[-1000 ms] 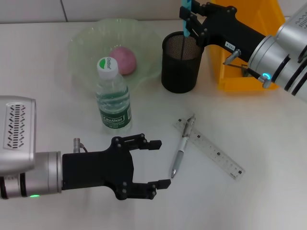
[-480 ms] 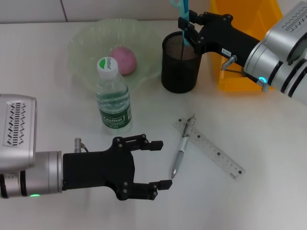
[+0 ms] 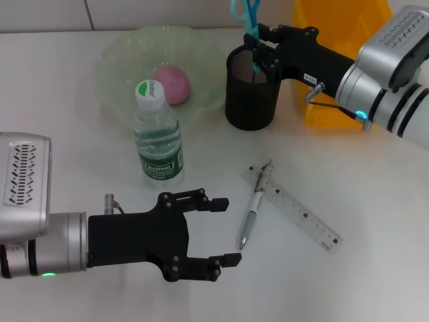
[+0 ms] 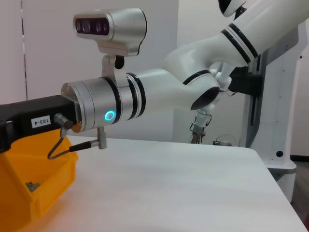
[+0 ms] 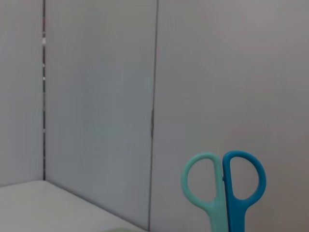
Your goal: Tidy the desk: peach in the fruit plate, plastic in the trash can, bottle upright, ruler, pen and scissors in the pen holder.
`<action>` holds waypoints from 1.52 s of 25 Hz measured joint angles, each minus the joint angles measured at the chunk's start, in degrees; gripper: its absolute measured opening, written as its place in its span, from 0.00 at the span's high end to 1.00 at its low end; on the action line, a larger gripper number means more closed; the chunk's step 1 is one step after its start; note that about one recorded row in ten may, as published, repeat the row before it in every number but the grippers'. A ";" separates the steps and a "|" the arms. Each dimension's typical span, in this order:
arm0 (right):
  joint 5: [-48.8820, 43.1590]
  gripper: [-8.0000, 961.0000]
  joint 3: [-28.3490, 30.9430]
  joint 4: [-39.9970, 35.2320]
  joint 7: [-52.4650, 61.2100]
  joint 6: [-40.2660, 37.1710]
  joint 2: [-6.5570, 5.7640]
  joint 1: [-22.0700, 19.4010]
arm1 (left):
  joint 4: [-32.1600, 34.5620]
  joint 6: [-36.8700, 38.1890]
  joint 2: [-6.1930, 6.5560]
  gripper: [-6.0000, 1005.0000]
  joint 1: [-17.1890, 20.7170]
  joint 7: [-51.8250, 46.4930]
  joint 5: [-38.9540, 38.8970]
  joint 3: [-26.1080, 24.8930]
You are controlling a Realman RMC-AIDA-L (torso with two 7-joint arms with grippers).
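Observation:
My right gripper (image 3: 257, 48) is shut on the light blue scissors (image 3: 244, 13) just above the black mesh pen holder (image 3: 251, 90). The blades point down into the cup and the handles (image 5: 227, 212) stick up. The pink peach (image 3: 173, 84) lies in the pale green fruit plate (image 3: 114, 64). Standing upright in front of the plate is the bottle (image 3: 158, 137). The pen (image 3: 253, 216) lies on the white desk (image 3: 375, 201), its upper end resting across one end of the clear ruler (image 3: 301, 216). My left gripper (image 3: 226, 229) is open, held above the desk just left of the pen.
The yellow trash can (image 3: 338, 20) stands behind my right arm, at the back right, and also shows in the left wrist view (image 4: 34, 193). The bottle stands close behind my left hand.
My right gripper has carried the scissors left and down, so the blades now reach into the pen holder. The left arm has not moved.

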 joint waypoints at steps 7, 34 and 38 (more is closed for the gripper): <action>2.62 0.66 -0.27 0.01 0.22 -0.29 0.00 -0.96 | 0.00 0.01 0.00 0.19 -0.07 0.00 0.00 -0.05; -73.02 0.12 15.95 -67.77 92.93 -33.05 -0.81 -18.56 | 0.12 1.70 0.18 0.19 1.36 0.00 0.00 -1.17; -86.77 0.13 17.03 -73.83 103.26 -44.29 -0.80 -15.18 | 0.10 1.74 0.25 0.19 1.42 0.00 0.00 -1.21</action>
